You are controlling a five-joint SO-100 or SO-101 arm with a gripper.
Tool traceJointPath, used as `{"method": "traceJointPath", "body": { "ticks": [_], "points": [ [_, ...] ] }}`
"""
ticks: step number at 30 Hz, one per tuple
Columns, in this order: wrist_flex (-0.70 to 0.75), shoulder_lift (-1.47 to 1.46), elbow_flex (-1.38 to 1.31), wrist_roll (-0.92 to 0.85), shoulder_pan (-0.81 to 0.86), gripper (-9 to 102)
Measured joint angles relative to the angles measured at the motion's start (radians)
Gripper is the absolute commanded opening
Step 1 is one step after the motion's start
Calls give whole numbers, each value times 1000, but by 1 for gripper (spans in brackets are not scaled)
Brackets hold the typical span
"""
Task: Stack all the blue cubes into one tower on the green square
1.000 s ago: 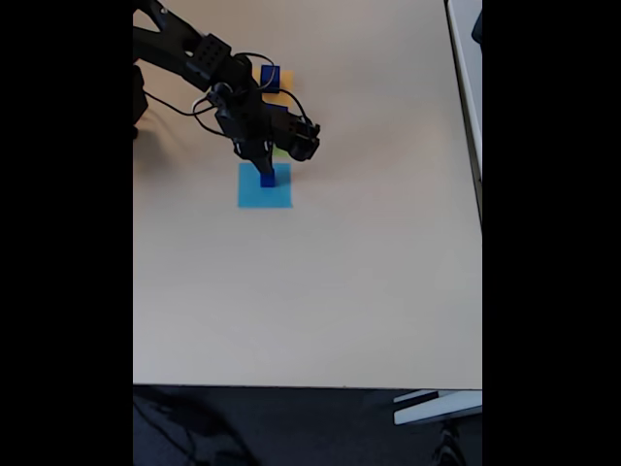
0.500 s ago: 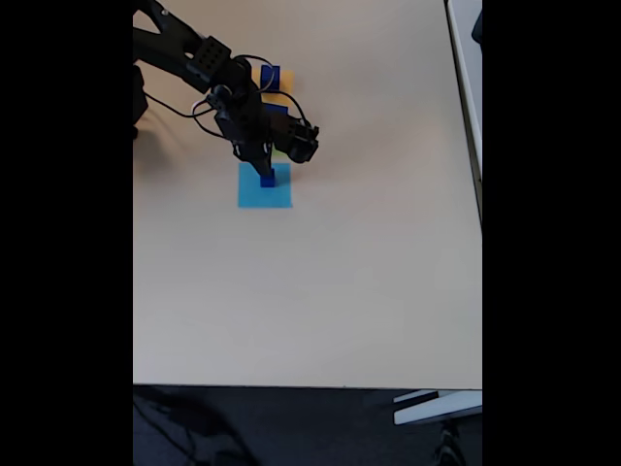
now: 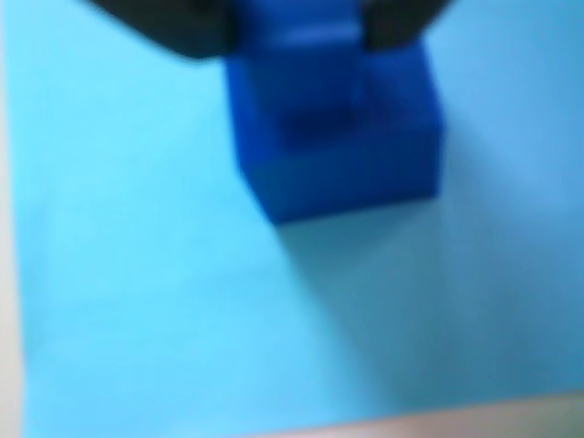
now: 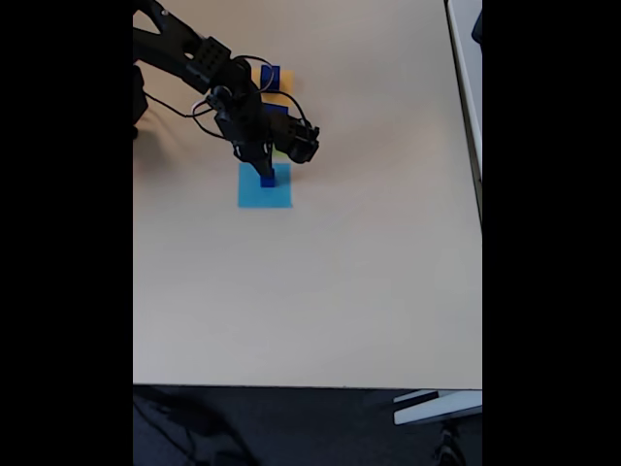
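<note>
While my fingers (image 3: 297, 32) come in from the top of the wrist view, dark and blurred, a small blue cube (image 3: 333, 128) sits right between them, on or just over a larger blue cube on the light-blue paper square (image 3: 164, 301). I judge I am pinching it, one finger on each flank, though the blur keeps me from swearing to firm contact.

In the fixed view my gripper (image 4: 264, 167) hangs over that same cube (image 4: 267, 180), at the far edge of the light-blue paper square (image 4: 264, 194), toward the far left part of the table (image 4: 340, 291). The cube looks to be off the paper, held at the top of the larger one.

So where am I in the job? Early, I would say. Another blue cube (image 4: 271, 77) stands on the orange-yellow square (image 4: 283, 89), near the table's far edge. A fourth bit of dark blue (image 4: 277, 109) peeks out beside my arm; I take it for another cube, but I cannot tell what it rests on. The green square (image 4: 280, 152) shows as a thin sliver under my wrist, just beyond the light-blue one. A tower of two is just taking shape on the light-blue paper.

What is left: set this one on the cube under it, let go, then fetch the others.

Writing? None that I can read, no brand, no label on cubes, papers or arm.
</note>
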Motion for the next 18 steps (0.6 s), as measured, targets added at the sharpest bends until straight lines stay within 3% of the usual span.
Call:
{"method": "traceJointPath", "body": {
  "ticks": [18],
  "points": [
    [-21,0,25,8,-15,1]
  ]
}}
